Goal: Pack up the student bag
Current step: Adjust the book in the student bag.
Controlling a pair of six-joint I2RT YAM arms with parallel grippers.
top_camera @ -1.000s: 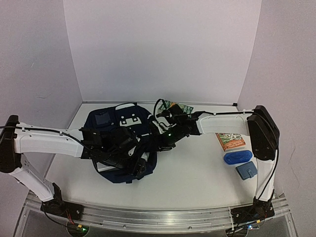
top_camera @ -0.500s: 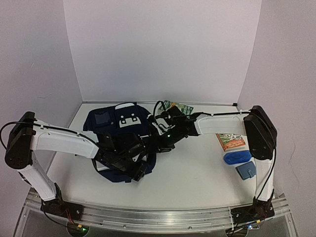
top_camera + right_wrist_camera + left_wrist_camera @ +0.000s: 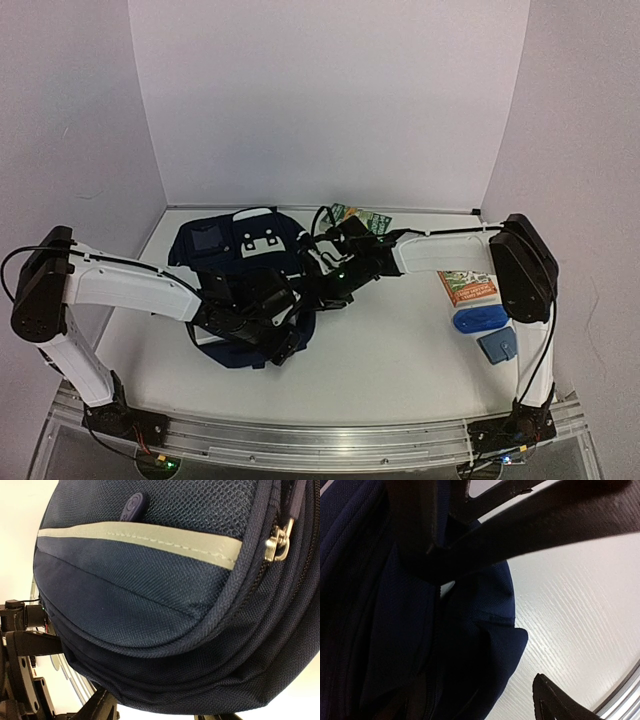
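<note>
The left tool (image 3: 283,338) gapes wide at the student bag (image 3: 225,258). Whether the right tool (image 3: 322,290) pinches it cannot be told.

- Top view: bright, even light; soft shadows on table (image 3: 400,350).
- L wrist: dark, close fingers (image 3: 545,525) blurred; table sheen.
- R wrist: student bag (image 3: 150,595) weave sharp; bkgd blown out.
</note>
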